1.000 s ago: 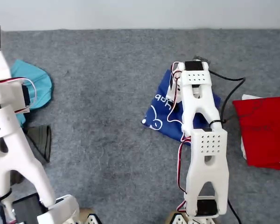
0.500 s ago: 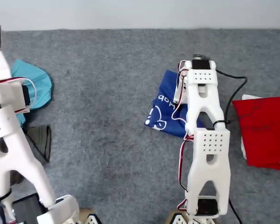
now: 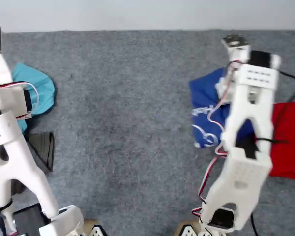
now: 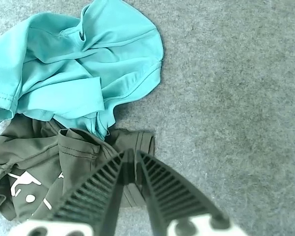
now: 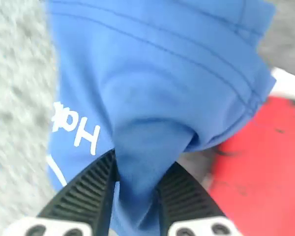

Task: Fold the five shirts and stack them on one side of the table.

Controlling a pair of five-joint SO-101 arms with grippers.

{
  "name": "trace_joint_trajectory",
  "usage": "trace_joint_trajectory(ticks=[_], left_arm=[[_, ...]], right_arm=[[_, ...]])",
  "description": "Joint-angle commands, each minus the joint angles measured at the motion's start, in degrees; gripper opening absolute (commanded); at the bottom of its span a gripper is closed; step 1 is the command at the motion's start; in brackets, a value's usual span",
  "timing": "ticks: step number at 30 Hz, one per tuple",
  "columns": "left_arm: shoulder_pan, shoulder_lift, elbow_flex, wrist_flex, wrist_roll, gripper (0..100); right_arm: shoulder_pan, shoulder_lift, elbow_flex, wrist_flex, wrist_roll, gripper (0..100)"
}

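The right gripper (image 5: pixel 142 163) has its 2 black ribbed fingers (image 5: pixel 94 189) clamped on a bunched fold of the blue cotton shirt with white print (image 5: pixel 152 73), and the cloth fills the gap between them. From the jaws outward, the blue fabric spreads ahead of the fingertips, with its stitched hems farthest away and white lettering off to one side. Past the hem on the other side lies the red folded shirt (image 5: pixel 255 162), and the blue cloth reaches over its near edge. A white edge (image 5: pixel 288 82) shows beside the red one; what it belongs to cannot be told. In the high view the blue cotton shirt with white print (image 3: pixel 206 108) sits partly under the right arm, just beside the red folded shirt (image 3: pixel 290 142).

The left gripper (image 4: pixel 132 155) has its jaws drawn together to a thin slit, with nothing between them. Directly under the tips is the dark olive crumpled shirt with white print (image 4: pixel 39 162). Just beyond it, touching its far edge, lies the teal crumpled shirt (image 4: pixel 78 64). Both lie on the grey felt-like table cover (image 4: pixel 236 98), which runs bare to the other side of the jaws. From above, the teal crumpled shirt (image 3: pixel 42 88) and the dark olive crumpled shirt with white print (image 3: pixel 42 147) lie well apart from the blue and red ones
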Motion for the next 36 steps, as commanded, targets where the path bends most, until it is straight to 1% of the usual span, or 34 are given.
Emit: trace_joint_trajectory(ticks=[1, 5, 9, 12, 16, 22, 24, 25, 29, 30, 31, 32, 36], left_arm=[[-1.0, -2.2, -0.4, 1.1, -0.4, 1], [-2.5, -1.9, -0.4, 1.1, -0.6, 1], [-2.5, -2.1, -0.4, 1.1, -4.9, 1], [-2.5, -2.1, -0.4, 1.1, -5.9, 1], [-2.5, -2.1, -0.4, 1.1, -5.9, 1], [-2.5, -2.2, -0.4, 1.1, -5.9, 1], [-2.5, -2.2, -0.4, 1.1, -5.9, 1], [-2.5, -2.2, -0.4, 1.1, -5.9, 1], [-2.5, -2.2, -0.4, 1.1, -5.9, 1], [-2.5, -2.2, -0.4, 1.1, -5.9, 1], [-2.5, -2.2, -0.4, 1.1, -5.9, 1], [-2.5, -2.2, -0.4, 1.1, -5.8, 1], [-2.4, -2.2, -0.4, 1.1, -5.6, 1]], right_arm=[[5.6, -11.6, 2.7, 2.5, 7.6, 0.9], [11.6, -15.9, 3.7, 2.4, 12.9, 0.9], [17.6, -15.9, 3.7, 2.2, 18.3, 0.9], [21.3, -15.8, 3.7, 0.9, 21.5, 0.9], [24.8, -14.7, 3.8, -1.8, 24.1, 0.9], [28.2, -7.4, 3.4, -3.9, 28.7, 1.3], [29.8, -6.6, 3.4, -6.9, 29.5, 4.9], [30.7, -6.5, 3.4, -8.4, 29.7, 9.1], [33.8, -6.7, 3.4, -12.7, 29.7, 33.6], [34.2, -6.8, 3.3, -13.4, 29.7, 37.9], [34.6, -7.2, 3.3, -13.8, 29.7, 40.2], [34.7, -8.0, 3.3, -13.8, 29.7, 40.3], [34.2, -12.2, 3.1, -10.9, 29.6, 37.7]])
